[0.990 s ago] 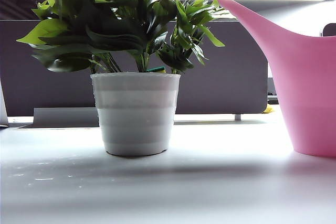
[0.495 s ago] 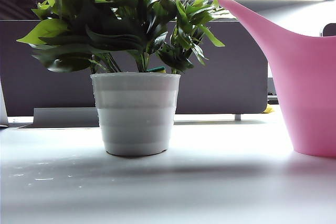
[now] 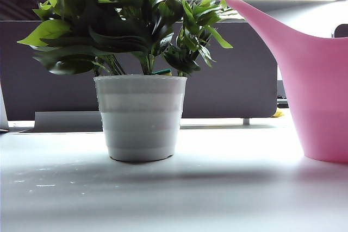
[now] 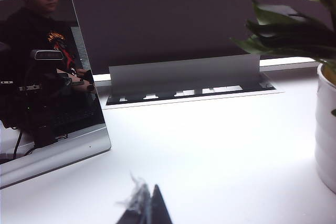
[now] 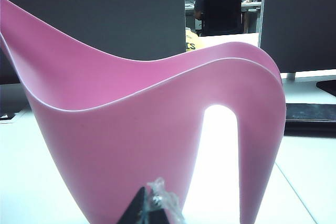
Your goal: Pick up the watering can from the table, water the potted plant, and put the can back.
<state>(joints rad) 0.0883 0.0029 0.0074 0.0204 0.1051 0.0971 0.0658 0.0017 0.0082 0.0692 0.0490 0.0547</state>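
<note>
I'm seeing neither gripper from outside; the smooth pink watering can [image 3: 318,96] is running off the frame at 3 o'clock, standing on the white table [image 3: 217,188] beside the ribbed white pot of the potted plant [image 3: 140,117]. Its body and handle arch are showing from the right wrist, where the right gripper [image 5: 152,211] is sitting clenched, empty. The left gripper [image 4: 144,211] is barely peeking in; I cannot tell its state.

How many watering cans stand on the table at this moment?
1. The pink watering can stands upright on the table, right of the potted plant in the exterior view, directly before the shut right gripper. More could be outside the views.
</note>
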